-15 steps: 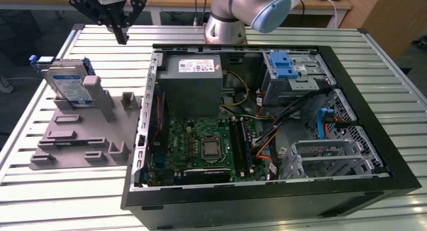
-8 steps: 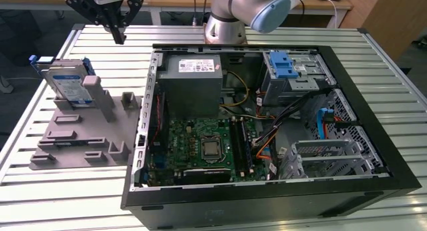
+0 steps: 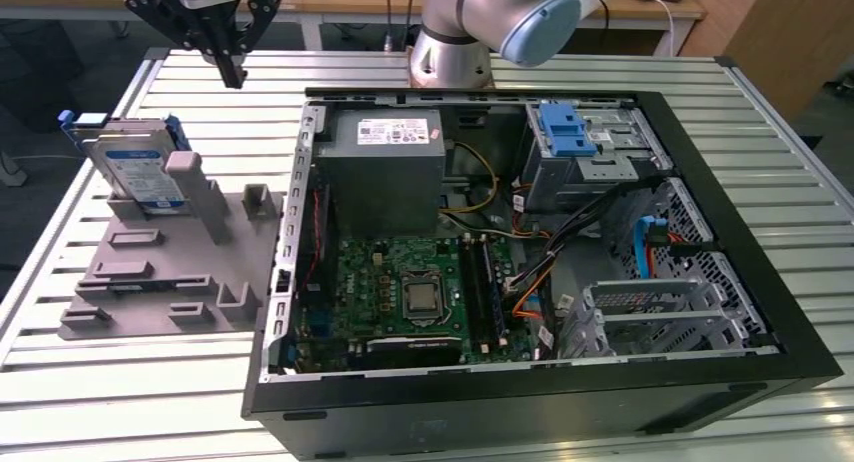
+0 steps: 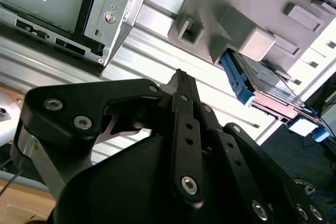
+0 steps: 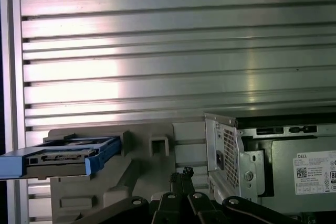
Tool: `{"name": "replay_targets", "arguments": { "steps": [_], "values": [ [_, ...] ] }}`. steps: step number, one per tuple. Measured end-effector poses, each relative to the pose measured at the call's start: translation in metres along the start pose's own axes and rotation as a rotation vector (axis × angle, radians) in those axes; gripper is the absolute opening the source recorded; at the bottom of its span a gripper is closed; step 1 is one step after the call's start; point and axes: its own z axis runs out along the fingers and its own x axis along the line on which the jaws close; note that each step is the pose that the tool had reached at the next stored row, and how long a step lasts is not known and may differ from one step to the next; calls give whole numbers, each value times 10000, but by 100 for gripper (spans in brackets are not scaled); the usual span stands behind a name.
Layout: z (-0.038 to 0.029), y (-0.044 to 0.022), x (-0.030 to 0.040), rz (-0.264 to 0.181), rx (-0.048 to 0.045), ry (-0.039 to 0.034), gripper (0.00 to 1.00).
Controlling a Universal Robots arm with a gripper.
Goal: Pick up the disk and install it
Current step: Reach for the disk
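Items counted in the exterior view: one robot arm (image 3: 467, 22) with one gripper (image 3: 236, 80); one slatted metal table (image 3: 134, 382); one grey moulded fixture (image 3: 160, 282); one disk (image 3: 138, 172); one open computer case (image 3: 534, 412). Counted inside the case: one grey power-supply box (image 3: 387, 172) bearing one white sticker (image 3: 396, 132); one green mainboard (image 3: 387, 282) with one processor socket (image 3: 423, 297); one metal cage (image 3: 594, 162) with one blue latch (image 3: 566, 130). Both wrist views agree: one disk, one fixture.

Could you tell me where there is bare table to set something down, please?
Bare slats of the table lie near-side of the grey fixture, and beyond it beneath the gripper. The gap between fixture and computer case is narrow; the case's inside is crowded.
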Motion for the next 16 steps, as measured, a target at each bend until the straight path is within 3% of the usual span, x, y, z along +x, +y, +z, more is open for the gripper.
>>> {"name": "replay_targets", "arguments": {
  "steps": [10, 16],
  "values": [
    [1, 2, 14, 1, 0, 0, 11],
    [1, -2, 72, 0, 1, 0, 11]
  ]
}}
